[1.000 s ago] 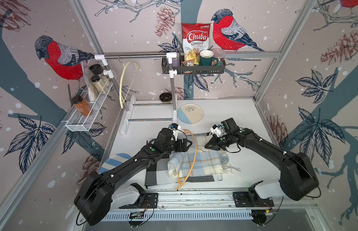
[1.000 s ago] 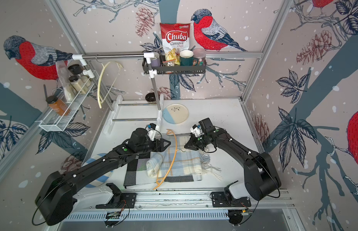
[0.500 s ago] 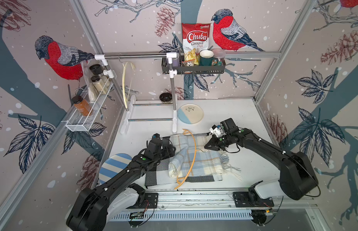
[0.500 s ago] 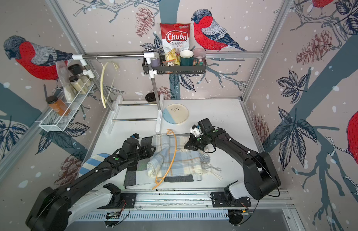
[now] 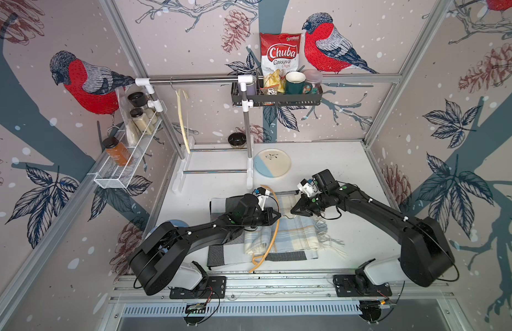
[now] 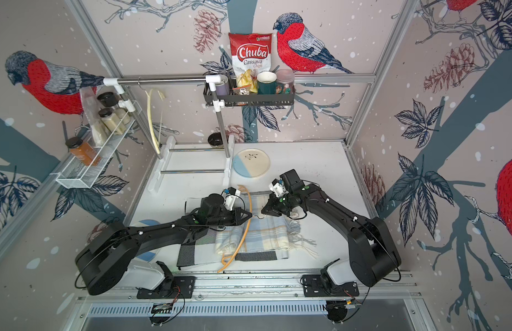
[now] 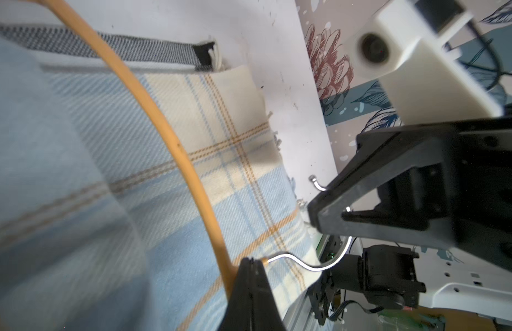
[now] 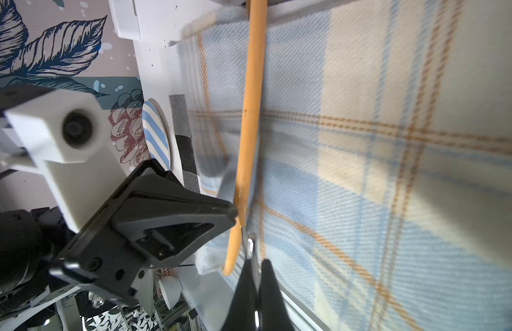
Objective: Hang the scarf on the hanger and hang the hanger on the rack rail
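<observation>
1. pale blue and cream plaid, crossed by thin orange lines, covers the scarf [image 5: 295, 235]; one end is fringed.
2. the scarf lies loosely folded on the white bench [image 5: 335, 160], on top of a grey-and-black checked cloth [image 5: 220, 253].
3. a curved tan hanger [image 5: 270, 243] lies across the scarf, its wire hook [image 7: 306, 265] reaching toward the right arm.
4. the left hand [image 5: 279, 215] has its fingers together, clamped on the hanger just where the hook begins.
5. the right hand [image 5: 292, 211] is also pressed together, pinching the wire hook.
6. count: one plaid scarf and one checked cloth.
7. count: two hangers, the tan one on the scarf and a cream hanger [image 5: 181, 120] hanging from the rail [image 5: 197, 81].
8. count: two plates, a cream-and-blue plate [image 5: 272, 166] and a blue striped plate [image 8: 156, 134].
</observation>
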